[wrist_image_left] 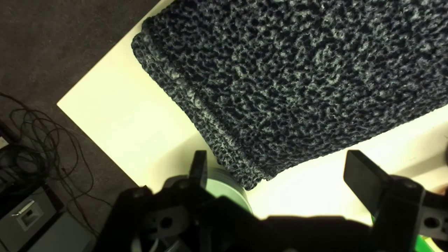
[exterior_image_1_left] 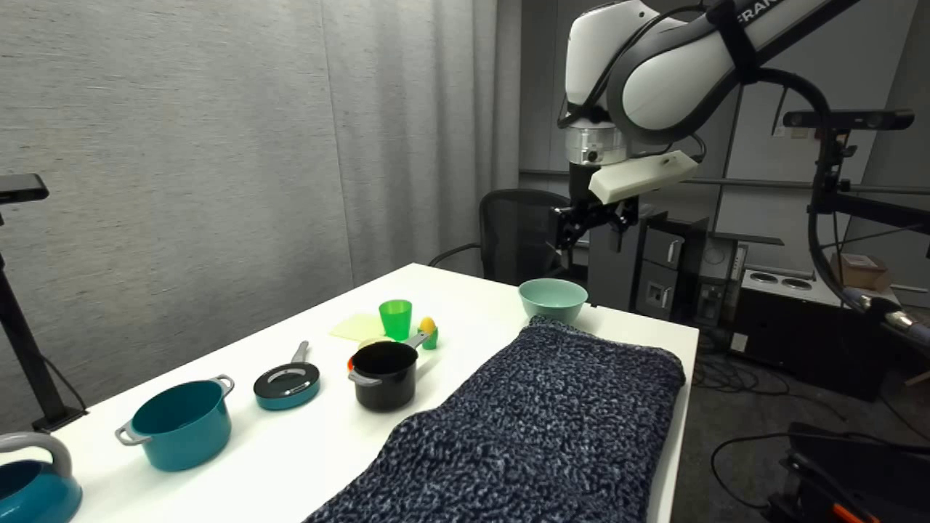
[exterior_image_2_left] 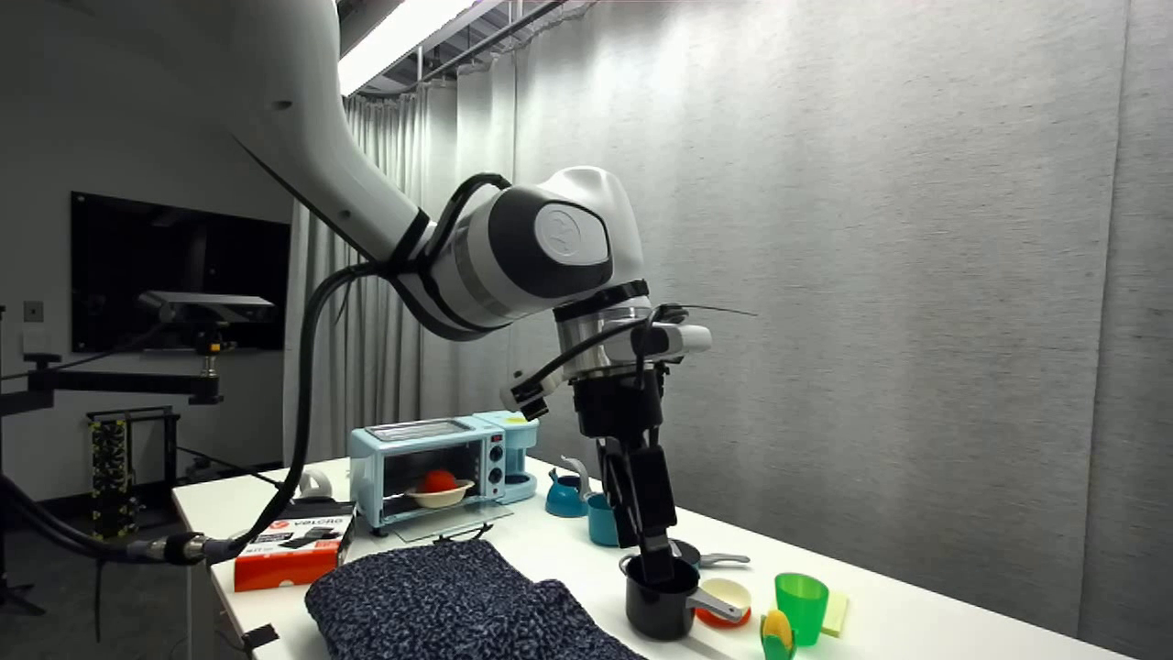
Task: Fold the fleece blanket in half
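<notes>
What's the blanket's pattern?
The blanket is mottled dark navy-black and grey, clearest in the wrist view.

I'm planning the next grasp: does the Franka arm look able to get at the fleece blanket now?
Probably yes: the jaws are open, and nothing visible lies on the fleece blanket, though the mint-green bowl crowds one corner.

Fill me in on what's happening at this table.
A robot arm holds its gripper above the table, jaws open and empty. The fleece blanket lies on the tabletop, one end by the green bowl, seemingly layered along that edge. Whether it is folded in half yet, I can't tell.
</notes>
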`<move>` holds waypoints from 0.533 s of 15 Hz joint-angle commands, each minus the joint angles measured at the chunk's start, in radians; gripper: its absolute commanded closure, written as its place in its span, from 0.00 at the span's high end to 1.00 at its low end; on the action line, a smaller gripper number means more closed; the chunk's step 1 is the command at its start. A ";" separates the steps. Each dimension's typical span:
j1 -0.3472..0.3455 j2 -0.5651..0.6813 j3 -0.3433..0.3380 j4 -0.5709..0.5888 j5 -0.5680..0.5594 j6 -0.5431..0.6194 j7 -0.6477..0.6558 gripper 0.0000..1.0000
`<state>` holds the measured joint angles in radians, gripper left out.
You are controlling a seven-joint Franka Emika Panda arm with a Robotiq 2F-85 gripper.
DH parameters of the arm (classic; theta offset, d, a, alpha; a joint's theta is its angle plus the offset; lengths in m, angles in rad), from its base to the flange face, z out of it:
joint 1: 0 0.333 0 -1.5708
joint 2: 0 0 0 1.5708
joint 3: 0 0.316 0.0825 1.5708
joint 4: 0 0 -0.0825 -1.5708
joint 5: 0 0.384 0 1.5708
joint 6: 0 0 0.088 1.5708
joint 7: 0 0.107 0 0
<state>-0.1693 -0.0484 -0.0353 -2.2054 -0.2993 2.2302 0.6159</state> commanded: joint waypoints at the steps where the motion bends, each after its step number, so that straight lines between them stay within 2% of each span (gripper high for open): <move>1: 0.010 0.026 -0.030 0.000 -0.001 0.016 -0.002 1.00; 5: -0.010 0.103 -0.081 0.007 -0.012 0.075 -0.024 1.00; 8: -0.017 0.185 -0.132 0.016 -0.007 0.164 -0.038 1.00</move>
<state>-0.1754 0.0595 -0.1283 -2.2098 -0.3034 2.3168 0.6061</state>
